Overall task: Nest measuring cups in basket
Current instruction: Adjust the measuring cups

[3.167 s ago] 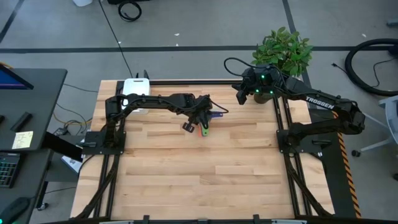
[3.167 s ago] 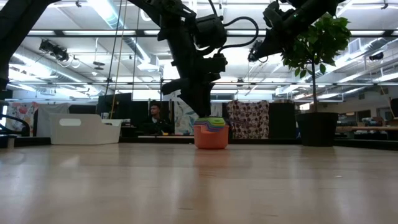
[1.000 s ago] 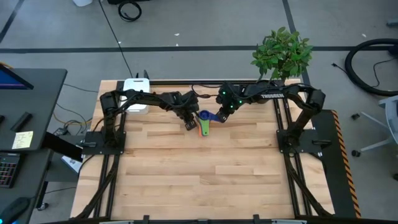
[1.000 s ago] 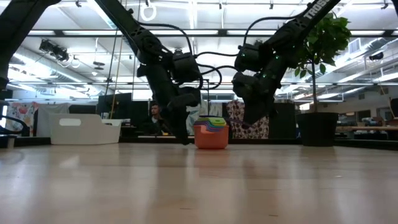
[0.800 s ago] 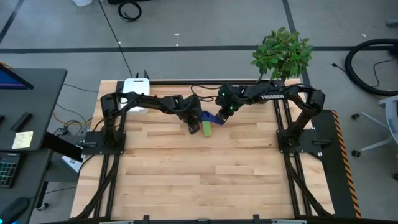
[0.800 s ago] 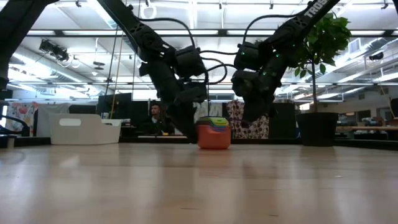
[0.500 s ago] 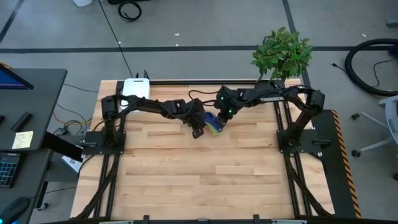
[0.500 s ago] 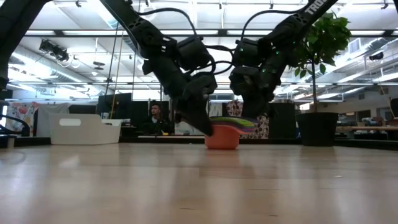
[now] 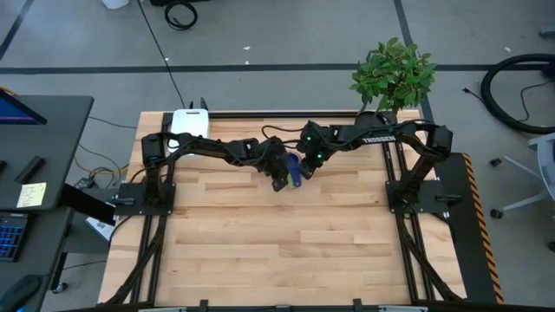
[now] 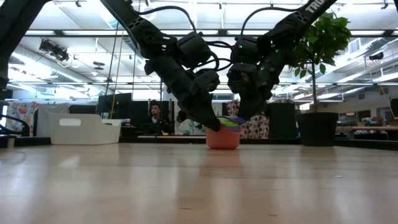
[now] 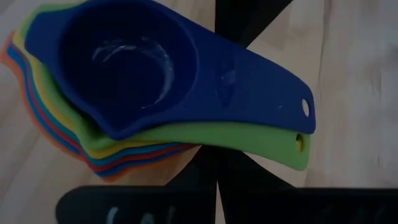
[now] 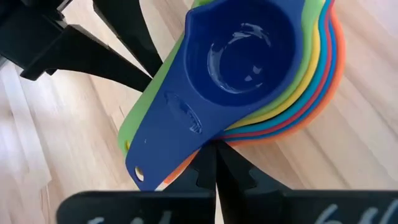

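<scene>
- The measuring cups (image 9: 294, 170) sit nested in one stack on the worktop (image 9: 286, 251), near the middle of its far edge, well apart from the white basket (image 9: 189, 121) at the far left corner.
- Handles fan out together; the dark blue cup (image 12: 239, 53) lies on top, its long handle above the green cup (image 11: 261, 140).
- The high view shows the blue top and some green beneath it; the low view shows the orange cup (image 10: 222, 140) at the bottom.
- The left gripper (image 9: 280, 179) and right gripper (image 9: 305, 165) flank the stack, fingers clenched, grasping nothing.
- "TROSSEN" is printed on the right arm (image 9: 375, 137).
</scene>
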`<state>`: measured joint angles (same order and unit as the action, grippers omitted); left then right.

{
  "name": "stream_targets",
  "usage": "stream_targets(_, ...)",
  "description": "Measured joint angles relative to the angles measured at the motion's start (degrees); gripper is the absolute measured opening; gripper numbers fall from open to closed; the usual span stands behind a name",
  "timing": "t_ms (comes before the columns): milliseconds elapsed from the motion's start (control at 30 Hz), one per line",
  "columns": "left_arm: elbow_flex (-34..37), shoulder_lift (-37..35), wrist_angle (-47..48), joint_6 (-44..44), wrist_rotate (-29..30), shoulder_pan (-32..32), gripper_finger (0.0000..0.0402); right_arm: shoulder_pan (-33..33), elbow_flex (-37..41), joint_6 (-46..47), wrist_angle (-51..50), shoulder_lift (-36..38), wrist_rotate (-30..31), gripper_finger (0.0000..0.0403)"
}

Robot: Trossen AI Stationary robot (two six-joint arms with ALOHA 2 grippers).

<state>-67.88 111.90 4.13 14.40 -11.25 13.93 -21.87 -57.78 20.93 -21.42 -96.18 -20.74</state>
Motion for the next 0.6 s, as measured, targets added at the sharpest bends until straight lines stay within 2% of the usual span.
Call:
stream_targets(400, 0.0, 0.0, 0.1, 1.6, 0.0, -0.4, 0.0005, 0.0, 0.0, 0.2, -1.8, 0.0, 0.0, 0.0004)
stream_targets(600, 0.0, 0.0, 2.1, 1.2, 0.0, -0.3, 0.0005, 0.0, 0.0, 3.0, -7.0, 0.0, 3.3, 0.0004)
